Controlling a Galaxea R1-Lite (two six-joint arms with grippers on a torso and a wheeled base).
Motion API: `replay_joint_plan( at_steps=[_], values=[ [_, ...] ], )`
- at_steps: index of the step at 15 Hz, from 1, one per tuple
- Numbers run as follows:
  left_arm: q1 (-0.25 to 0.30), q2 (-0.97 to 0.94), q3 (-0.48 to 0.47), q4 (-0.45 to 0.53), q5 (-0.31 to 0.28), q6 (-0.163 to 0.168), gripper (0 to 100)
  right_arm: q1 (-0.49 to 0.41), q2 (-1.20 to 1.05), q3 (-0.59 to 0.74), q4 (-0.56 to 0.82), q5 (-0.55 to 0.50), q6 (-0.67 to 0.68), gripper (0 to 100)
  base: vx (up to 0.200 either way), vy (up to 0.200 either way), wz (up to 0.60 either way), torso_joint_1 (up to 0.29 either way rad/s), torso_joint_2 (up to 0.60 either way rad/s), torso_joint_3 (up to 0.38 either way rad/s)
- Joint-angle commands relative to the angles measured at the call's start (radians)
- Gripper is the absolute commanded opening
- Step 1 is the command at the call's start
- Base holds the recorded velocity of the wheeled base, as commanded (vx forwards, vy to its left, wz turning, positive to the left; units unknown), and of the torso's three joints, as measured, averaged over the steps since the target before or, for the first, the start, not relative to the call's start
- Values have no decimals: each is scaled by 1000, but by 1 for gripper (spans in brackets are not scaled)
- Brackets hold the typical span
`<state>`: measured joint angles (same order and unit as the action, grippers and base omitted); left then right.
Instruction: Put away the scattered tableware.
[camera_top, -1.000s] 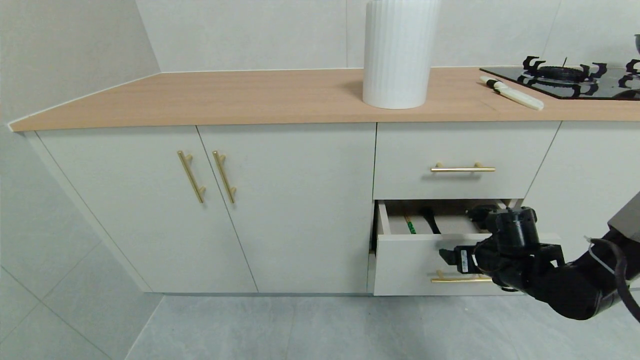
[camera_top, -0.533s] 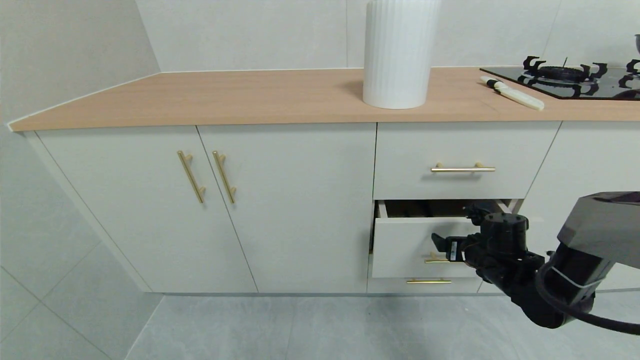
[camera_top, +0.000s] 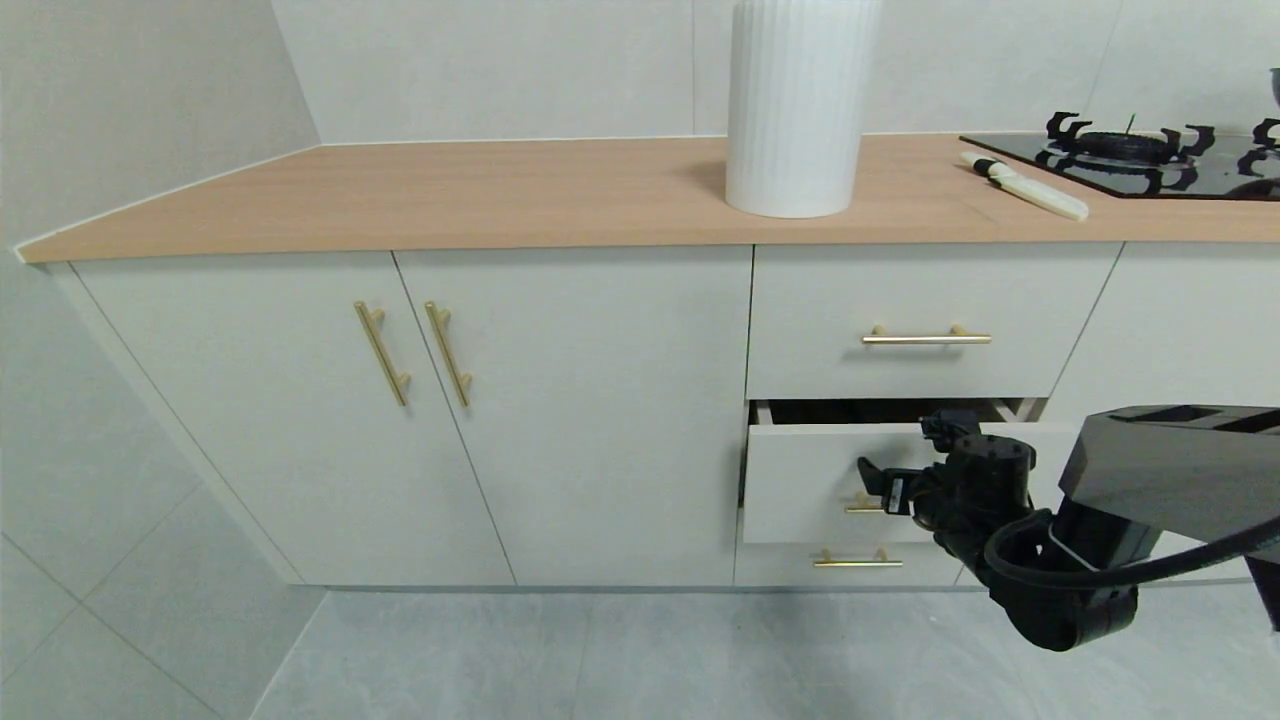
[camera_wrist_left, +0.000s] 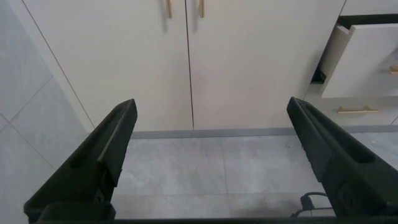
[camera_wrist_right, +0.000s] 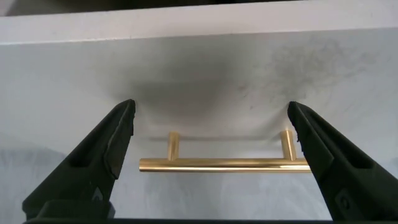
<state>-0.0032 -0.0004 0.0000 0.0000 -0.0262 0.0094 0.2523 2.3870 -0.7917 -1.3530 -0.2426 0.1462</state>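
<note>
In the head view the knife (camera_top: 1022, 186) lies flat on the counter (camera_top: 500, 195) beside the stove (camera_top: 1130, 160), well apart from the right pincer (camera_top: 880, 488), which is at the front of a drawer (camera_top: 810, 480) open only a crack. The knife looks light, stiff and smooth, so it is probably best pinched across its middle. The left wrist view shows the left pincer (camera_wrist_left: 211, 102) spread wide and empty above the floor (camera_wrist_left: 205, 168). In the right wrist view the right pincer (camera_wrist_right: 210, 104) is equally wide, with the drawer's gold handle (camera_wrist_right: 224, 164) between its fingers, ungripped.
</note>
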Motion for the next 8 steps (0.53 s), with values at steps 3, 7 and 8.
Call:
replay_joint_plan(
  at_steps=[3,7,8],
  values=[
    [0,0,0,0,0,0,100,-12,93,-92,-38,-57,0,100,0,0,0,0,0,0],
    [0,0,0,0,0,0,100,-36,152,-195,-64,-109,0,100,0,0,0,0,0,0],
    [0,0,0,0,0,0,100,-39,159,-212,-64,-115,0,100,0,0,0,0,0,0]
  ],
)
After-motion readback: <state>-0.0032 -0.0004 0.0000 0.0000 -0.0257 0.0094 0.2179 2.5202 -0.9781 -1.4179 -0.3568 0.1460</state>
